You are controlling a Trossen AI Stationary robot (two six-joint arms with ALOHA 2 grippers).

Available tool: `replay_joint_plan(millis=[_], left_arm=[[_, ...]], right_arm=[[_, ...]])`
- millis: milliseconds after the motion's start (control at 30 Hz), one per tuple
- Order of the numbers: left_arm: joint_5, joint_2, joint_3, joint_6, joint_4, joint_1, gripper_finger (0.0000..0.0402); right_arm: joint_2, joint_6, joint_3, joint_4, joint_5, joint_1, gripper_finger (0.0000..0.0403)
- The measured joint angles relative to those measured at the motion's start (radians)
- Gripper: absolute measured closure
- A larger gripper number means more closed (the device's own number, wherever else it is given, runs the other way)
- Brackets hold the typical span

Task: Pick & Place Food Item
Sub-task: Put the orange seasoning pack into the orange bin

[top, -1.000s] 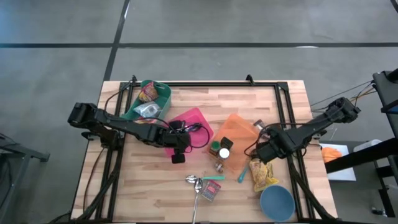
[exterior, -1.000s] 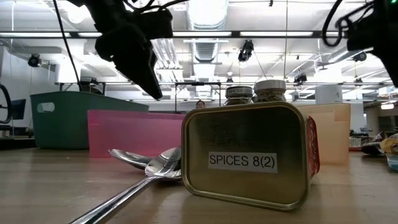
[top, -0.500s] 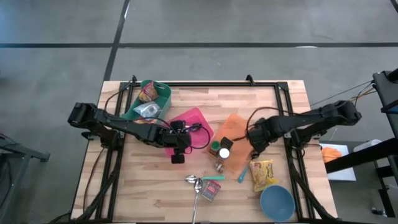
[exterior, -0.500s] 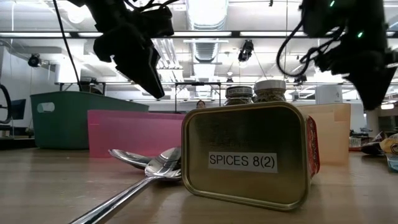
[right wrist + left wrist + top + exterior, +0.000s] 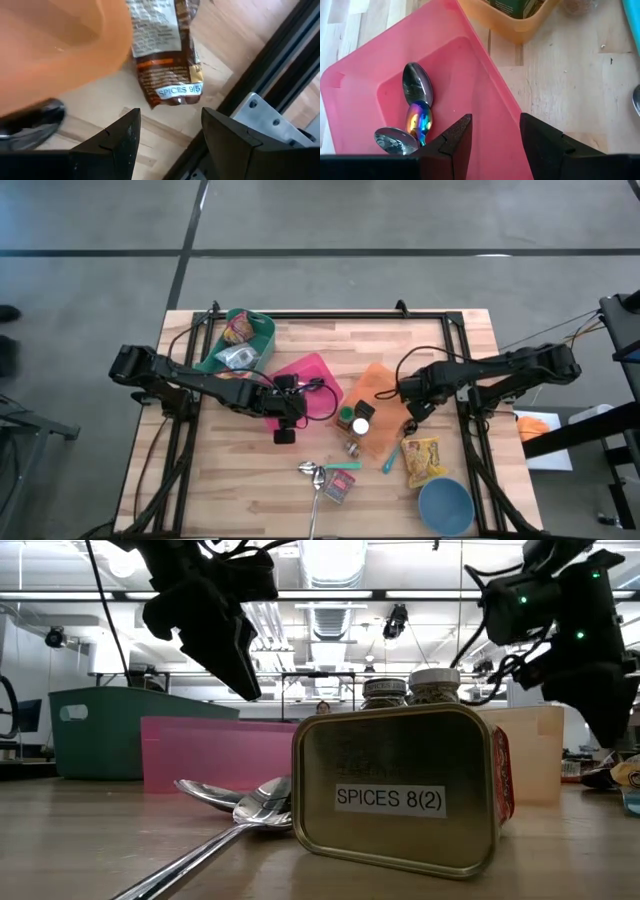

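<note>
**Right arm lining up on snack packet**

My right gripper (image 5: 410,412) hovers with fingers spread and empty by the orange tray (image 5: 385,392). A brown spice packet (image 5: 165,55) lies just ahead on the wood, beside the tray. I should centre over it, drop straight, avoid the frame rail. My left gripper (image 5: 492,137) waits spread and empty over the pink tray (image 5: 370,80) holding spoons (image 5: 417,107).

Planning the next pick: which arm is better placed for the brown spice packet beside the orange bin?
Right. The right gripper hangs open close above the brown spice packet by the orange bin; the left gripper hangs open over the pink bin, farther away.
</note>
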Motion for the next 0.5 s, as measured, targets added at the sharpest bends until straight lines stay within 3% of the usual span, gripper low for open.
replay_joint_plan(millis=[500], left_arm=[[0.003, 0.0, 0.0, 0.0, 0.0, 0.0, 0.0236]], right_arm=[[0.003, -0.012, -0.096, 0.116, 0.002, -0.023, 0.0195]])
